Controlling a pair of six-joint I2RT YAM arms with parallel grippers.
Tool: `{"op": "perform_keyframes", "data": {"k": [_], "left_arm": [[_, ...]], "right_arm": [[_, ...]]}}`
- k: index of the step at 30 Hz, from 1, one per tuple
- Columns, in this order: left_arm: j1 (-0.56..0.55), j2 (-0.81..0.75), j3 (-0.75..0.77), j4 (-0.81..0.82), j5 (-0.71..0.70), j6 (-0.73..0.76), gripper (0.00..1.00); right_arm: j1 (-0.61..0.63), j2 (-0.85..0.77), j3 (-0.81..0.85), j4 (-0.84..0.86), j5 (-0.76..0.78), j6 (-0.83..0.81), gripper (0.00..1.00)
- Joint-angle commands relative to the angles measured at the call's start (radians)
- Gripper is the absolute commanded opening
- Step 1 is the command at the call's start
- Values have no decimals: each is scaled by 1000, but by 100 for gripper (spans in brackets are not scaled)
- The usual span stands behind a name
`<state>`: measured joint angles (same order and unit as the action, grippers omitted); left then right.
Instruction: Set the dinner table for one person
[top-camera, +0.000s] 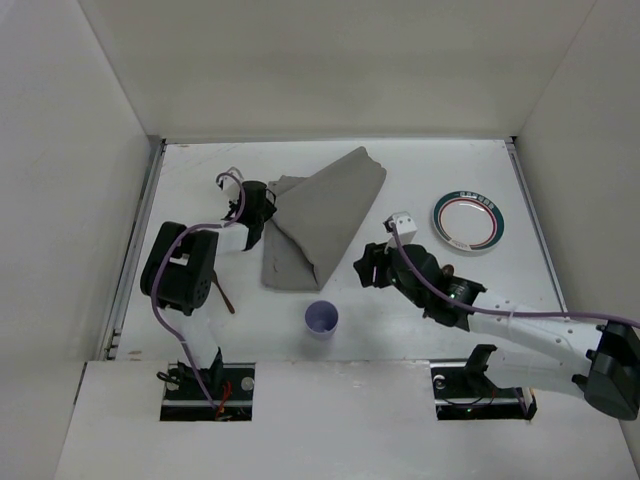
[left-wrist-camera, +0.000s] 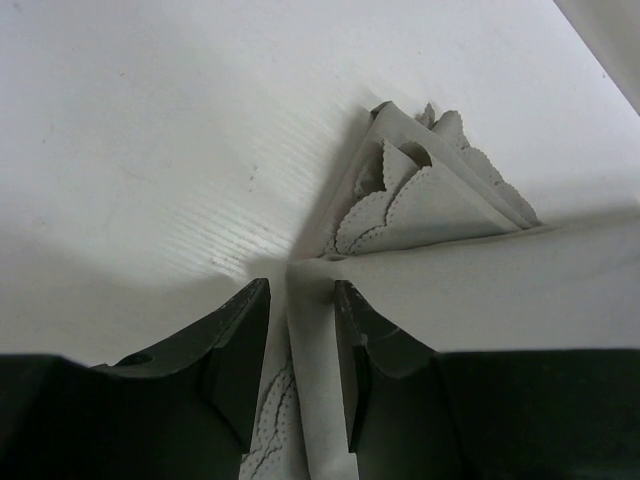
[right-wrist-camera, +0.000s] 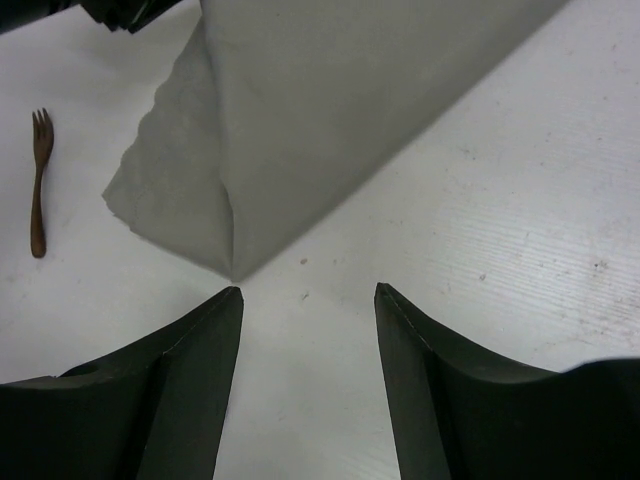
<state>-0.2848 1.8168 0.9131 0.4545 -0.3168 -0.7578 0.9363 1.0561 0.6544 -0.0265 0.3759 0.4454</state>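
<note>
The left fingers (left-wrist-camera: 235, 345) are closing on the edge of the grey cloth (top-camera: 320, 215). The right fingers (right-wrist-camera: 200, 380) are partly open, holding nothing, just by the cloth's corner. The white surface (top-camera: 430, 170) lies under it all, with a cup (top-camera: 321, 317), plate (top-camera: 497, 222) and fork (right-wrist-camera: 39, 185).

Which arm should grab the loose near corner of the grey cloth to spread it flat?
Right. The right gripper is open, with a corner of the cloth just ahead of its fingers. The left gripper is closing on another part of the cloth, so it is busy.
</note>
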Motion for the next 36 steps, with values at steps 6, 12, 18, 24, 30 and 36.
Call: {"op": "perform_keyframes", "data": {"k": [6,12,18,24,30,36], "left_arm": [[13,36,99,9,15,57,15],[-33,-85,86,19,10,67,1],[-236,-214,139,56,15,162,1],[-472,-182,227,92,110,239,4],[-612,-31,302,96,212,184,9],[-618,19,310,188,252,112,32]], "right_arm": [[-1,-25,-21,92,-34,24,62],[-20,-85,-55,123,-12,53,62],[-90,-221,-139,189,76,173,62],[-136,-413,-249,148,228,302,63],[-202,-590,-306,50,296,340,63],[-294,-640,-331,4,253,323,63]]}}
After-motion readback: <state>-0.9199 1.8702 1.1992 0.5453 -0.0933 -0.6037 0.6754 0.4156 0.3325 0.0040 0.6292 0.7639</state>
